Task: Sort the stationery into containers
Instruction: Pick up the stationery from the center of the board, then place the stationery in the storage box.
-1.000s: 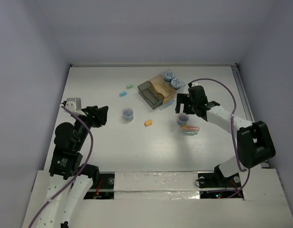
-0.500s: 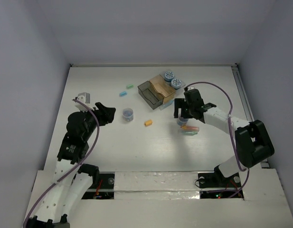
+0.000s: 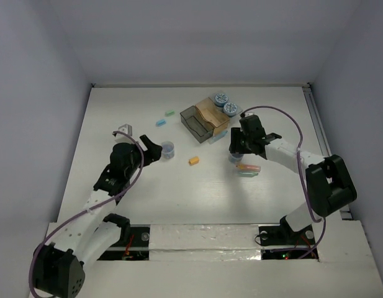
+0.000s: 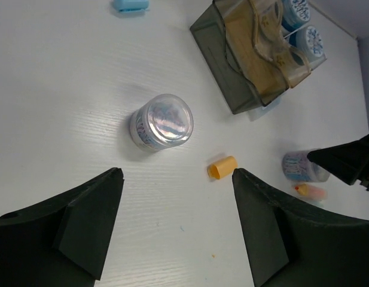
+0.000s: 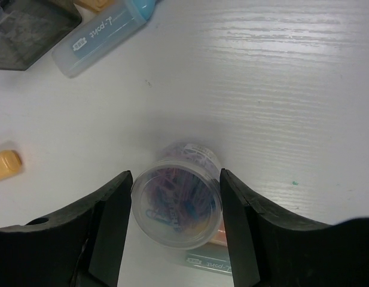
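A purplish-grey cylinder (image 5: 177, 206) full of paper clips stands between my right gripper's (image 5: 175, 173) fingers, which touch both its sides; it also shows in the top view (image 3: 234, 158) under the right gripper (image 3: 235, 148). A second cylinder (image 4: 161, 122) stands just ahead of my open, empty left gripper (image 4: 177, 170), and in the top view (image 3: 168, 149) beside the left gripper (image 3: 155, 150). An orange stick (image 4: 222, 167) lies by the left gripper's right fingertip. The joined containers (image 3: 195, 122) hold two blue-and-white rolls (image 3: 225, 103) in the clear box.
Light blue (image 3: 160, 122) and green (image 3: 169, 113) sticks lie left of the containers. Pink (image 3: 248, 167) and pale green (image 3: 246, 174) sticks lie just near of the right cylinder. A light blue case (image 5: 106, 33) lies against the dark grey box (image 5: 29, 18). White walls enclose the table.
My left arm has reached forward and right, bringing its open gripper up to the left cylinder. My right gripper has shifted slightly left and settled around the right cylinder.
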You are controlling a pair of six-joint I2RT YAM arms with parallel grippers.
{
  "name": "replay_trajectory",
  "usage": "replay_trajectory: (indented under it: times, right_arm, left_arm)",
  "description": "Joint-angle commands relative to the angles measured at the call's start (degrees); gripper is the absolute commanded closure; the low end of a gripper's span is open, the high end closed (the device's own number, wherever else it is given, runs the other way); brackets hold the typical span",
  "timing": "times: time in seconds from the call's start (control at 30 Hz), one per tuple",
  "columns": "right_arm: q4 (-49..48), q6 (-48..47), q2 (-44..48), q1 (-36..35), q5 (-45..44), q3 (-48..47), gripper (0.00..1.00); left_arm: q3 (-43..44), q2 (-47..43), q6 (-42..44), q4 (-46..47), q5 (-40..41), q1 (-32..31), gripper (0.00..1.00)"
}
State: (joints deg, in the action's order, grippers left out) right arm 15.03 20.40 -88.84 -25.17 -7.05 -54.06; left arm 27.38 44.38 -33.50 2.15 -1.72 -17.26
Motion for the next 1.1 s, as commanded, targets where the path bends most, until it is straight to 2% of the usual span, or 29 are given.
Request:
replay_trajectory:
  times: [0.0,0.13,0.33,0.6,0.8,1.07]
  right_arm:
    - [-2.28,0.51,3.92,-0.23,0.63,-4.99,0.63]
    - [-3.6,0.52,4.29,-0.23,2.83,-9.82,0.63]
    - [-7.02,-1.41,-2.37,-0.23,4.06,-18.77,0.64]
    - [-7.99,-5.11,-14.51,-0.23,4.67,-34.08,0.64]
    - [-6.94,-8.44,-24.25,-0.23,5.38,-44.7,0.63]
    - [-5.62,-10.3,-33.59,-0.23,5.29,-53.51,0.63]
  left_arm:
    - [0.57,4.48,-0.52,5.67,5.75,-4.17,0.27]
    - [4.17,11.33,1.76,4.62,12.69,-9.02,0.23]
    - [8.39,20.99,4.4,4.88,17.88,-10.86,0.22]
    - [12.26,28.12,6.69,5.58,19.21,-10.87,0.2]
    - [14.81,32.87,8.53,6.02,16.75,-10.87,0.17]
    - [17.97,38.23,9.94,5.93,14.73,-10.87,0.15]
